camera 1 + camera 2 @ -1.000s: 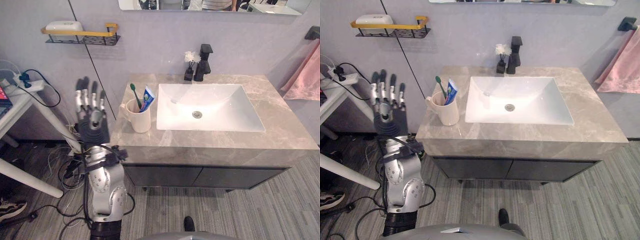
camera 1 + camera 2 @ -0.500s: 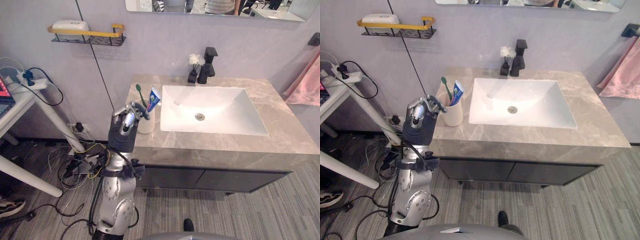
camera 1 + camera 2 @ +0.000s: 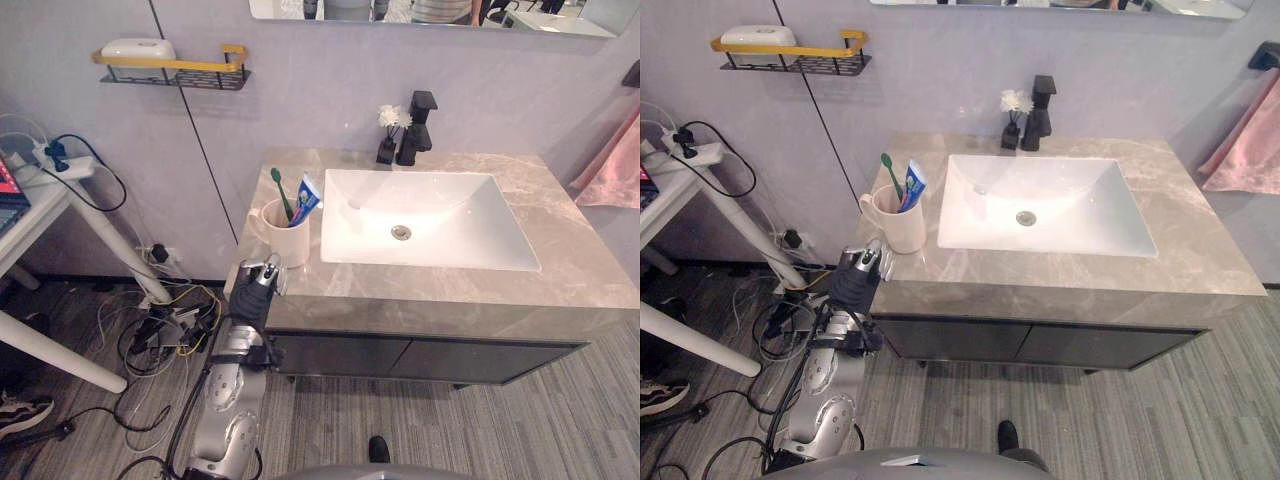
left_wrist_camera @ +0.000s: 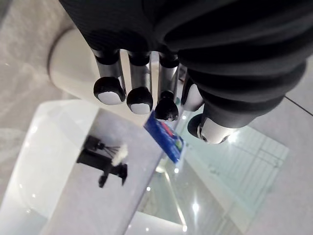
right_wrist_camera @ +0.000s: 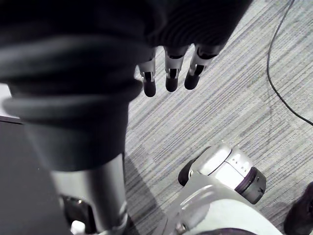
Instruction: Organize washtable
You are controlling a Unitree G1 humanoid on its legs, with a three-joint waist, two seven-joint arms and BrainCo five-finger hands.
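Observation:
A cream cup (image 3: 285, 240) with a handle stands on the grey marble counter (image 3: 450, 290), left of the white sink (image 3: 430, 215). A green toothbrush (image 3: 279, 190) and a blue toothpaste tube (image 3: 304, 196) stick out of it. My left hand (image 3: 255, 287) is at the counter's front-left edge, just in front of the cup, with its fingers (image 4: 139, 100) curled and holding nothing. Past them the left wrist view shows the cup (image 4: 73, 63) and the tube (image 4: 164, 142). My right hand (image 5: 171, 81) hangs over the striped floor with its fingers straight and empty.
A black faucet (image 3: 415, 125) and a small black vase of white flowers (image 3: 388, 135) stand behind the sink. A wire wall shelf (image 3: 170, 70) with a yellow rail holds white soap. A pink towel (image 3: 610, 165) hangs at right. A white table (image 3: 40, 200) stands at left.
My left hand came down from beside the counter, where it was raised with straight fingers, to the front-left edge by the cup and curled shut. The camera shifted slightly.

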